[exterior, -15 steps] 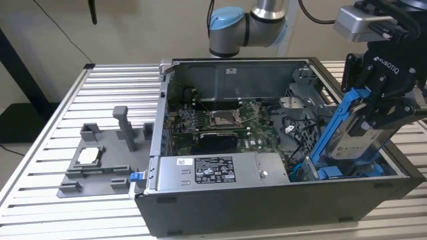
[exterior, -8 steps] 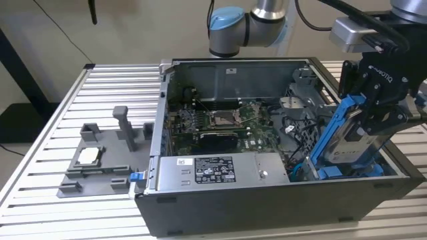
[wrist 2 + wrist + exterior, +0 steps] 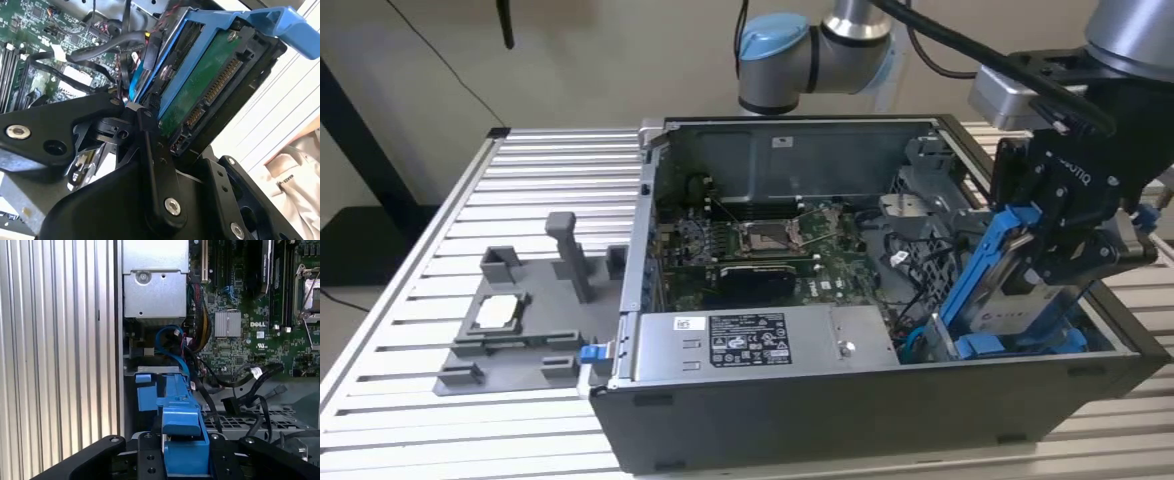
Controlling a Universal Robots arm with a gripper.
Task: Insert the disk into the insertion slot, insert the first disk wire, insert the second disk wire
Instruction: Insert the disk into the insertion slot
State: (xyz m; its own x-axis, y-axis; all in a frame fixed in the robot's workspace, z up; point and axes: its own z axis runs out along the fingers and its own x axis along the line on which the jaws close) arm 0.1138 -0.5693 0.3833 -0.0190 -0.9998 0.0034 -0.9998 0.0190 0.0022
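The disk (image 3: 1003, 300), silver-grey in a bright blue carrier frame, stands steeply tilted at the open computer case's corner on the exterior view's right. My gripper (image 3: 1067, 255) is shut on its upper part. The carrier's lower end is down inside the insertion slot (image 3: 937, 345), the grey bay beside the power supply. The second wrist view shows the disk's green underside and connector (image 3: 200, 95) between my black fingers (image 3: 150, 145). In the first wrist view the blue carrier (image 3: 180, 412) points into the bay past my gripper (image 3: 182, 452). Loose black wires with plugs (image 3: 235, 402) and a blue cable (image 3: 170, 345) lie beside it.
The silver power-supply box (image 3: 761, 345) fills the case's near side, with the motherboard (image 3: 761, 240) behind it. A grey fixture (image 3: 520, 325) holding a small chip sits on the slatted aluminium table (image 3: 454, 200) at the exterior view's left. The case wall (image 3: 1121, 340) runs close beside the disk.
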